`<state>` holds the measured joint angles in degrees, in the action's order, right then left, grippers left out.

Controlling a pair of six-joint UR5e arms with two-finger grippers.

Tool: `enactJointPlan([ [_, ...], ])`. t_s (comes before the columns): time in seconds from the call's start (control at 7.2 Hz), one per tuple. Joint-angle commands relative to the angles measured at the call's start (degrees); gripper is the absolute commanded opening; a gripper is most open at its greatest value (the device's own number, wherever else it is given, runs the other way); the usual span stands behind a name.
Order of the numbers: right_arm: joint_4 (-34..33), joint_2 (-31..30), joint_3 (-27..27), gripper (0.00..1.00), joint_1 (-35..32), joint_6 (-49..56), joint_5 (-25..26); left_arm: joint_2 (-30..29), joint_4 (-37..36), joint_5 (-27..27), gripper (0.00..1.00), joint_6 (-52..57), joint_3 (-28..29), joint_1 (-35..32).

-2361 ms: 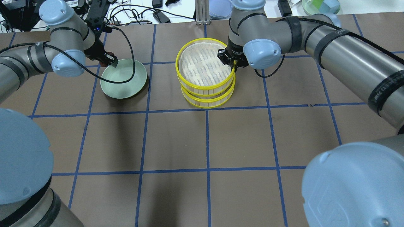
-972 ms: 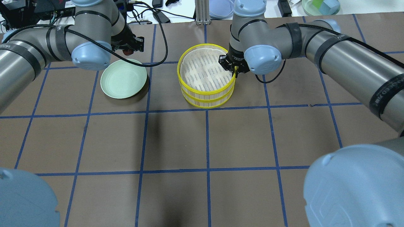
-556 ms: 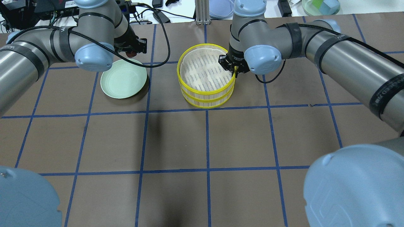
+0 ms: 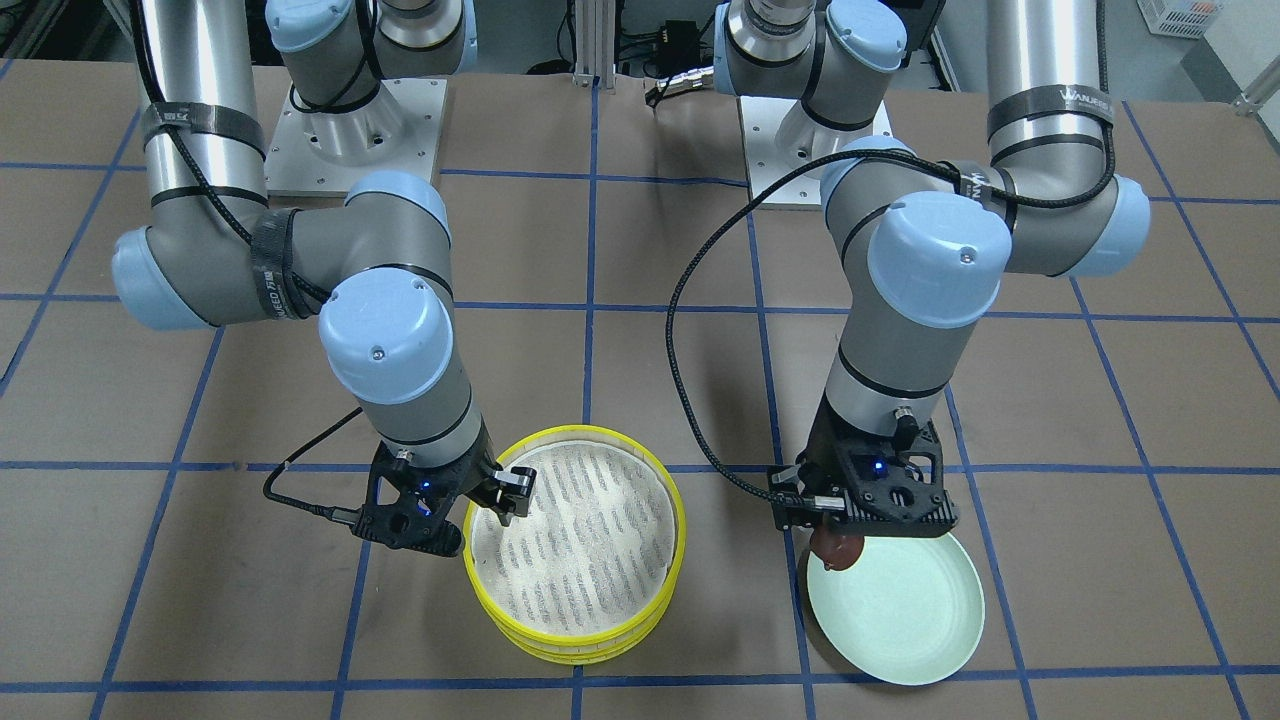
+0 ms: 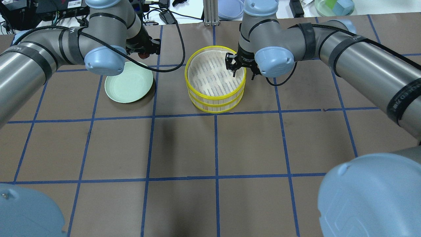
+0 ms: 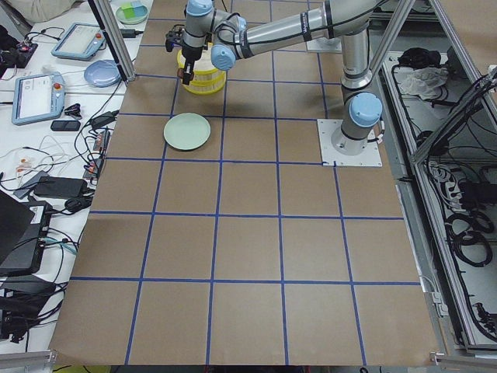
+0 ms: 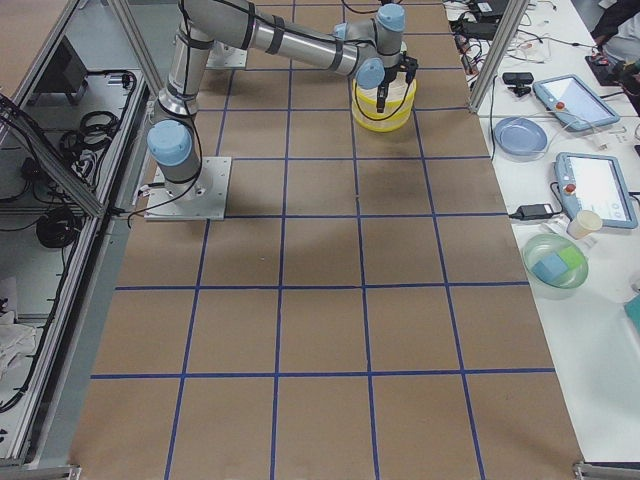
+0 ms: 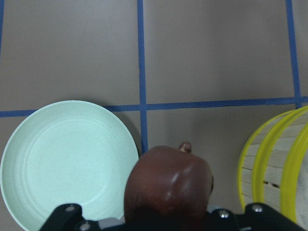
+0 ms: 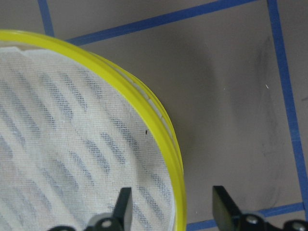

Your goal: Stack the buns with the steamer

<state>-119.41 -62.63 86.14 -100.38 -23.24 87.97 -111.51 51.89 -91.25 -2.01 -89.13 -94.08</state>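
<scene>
My left gripper [image 4: 841,536] is shut on the dark reddish-brown bun [image 4: 838,556] and holds it in the air over the far rim of the pale green plate [image 4: 900,615]. In the left wrist view the bun [image 8: 168,185] hangs between the plate [image 8: 62,159] and the steamer [image 8: 255,168]. The yellow-rimmed steamer [image 5: 215,95] stands as two stacked tiers with a white liner on top. My right gripper [image 9: 172,207] is open and straddles the top tier's rim [image 9: 171,144], one finger inside and one outside. The cream-white bun shows in no view.
The plate [image 5: 129,82] holds nothing and lies left of the steamer. Beyond the table's far edge are cables, an aluminium post [image 5: 210,13], a blue dish [image 5: 230,8] and a green bowl [image 5: 334,6]. Blue tape lines grid the brown table.
My left gripper has carried the brown bun from the plate's left edge rightward, toward the steamer. The top tier has settled square on the lower one, and my right gripper has opened off its rim.
</scene>
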Motion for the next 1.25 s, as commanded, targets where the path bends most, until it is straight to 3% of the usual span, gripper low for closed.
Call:
enactJointPlan([
  [0.0,1.62,-5.02,-0.18,0.81,1.14,0.91,0.36,-0.03,-0.30,0.02,0.00,-4.65,0.19,-4.16],
  [0.28,11.17,-11.87,-0.27,0.82,5.00,7.11,0.45,-1.16,-1.86,5.35,0.00,-10.88,0.10,-6.89],
  [0.56,22.23,-20.65,-0.36,0.91,10.80,15.65,0.97,-3.09,-6.97,16.30,0.00,-12.32,-0.52,-7.43],
  [0.69,23.51,-22.52,-0.36,1.00,11.87,21.69,1.07,-4.15,-7.93,17.67,0.17,-12.40,-0.60,-7.43],
  [0.83,25.87,-23.41,-0.27,1.00,11.88,22.18,1.07,-4.51,-8.20,17.68,0.58,-13.01,-0.78,-7.43],
  [1.11,26.07,-24.20,-0.19,1.00,11.53,21.84,0.80,-4.77,-8.47,17.59,0.88,-13.02,-2.27,-7.43],
])
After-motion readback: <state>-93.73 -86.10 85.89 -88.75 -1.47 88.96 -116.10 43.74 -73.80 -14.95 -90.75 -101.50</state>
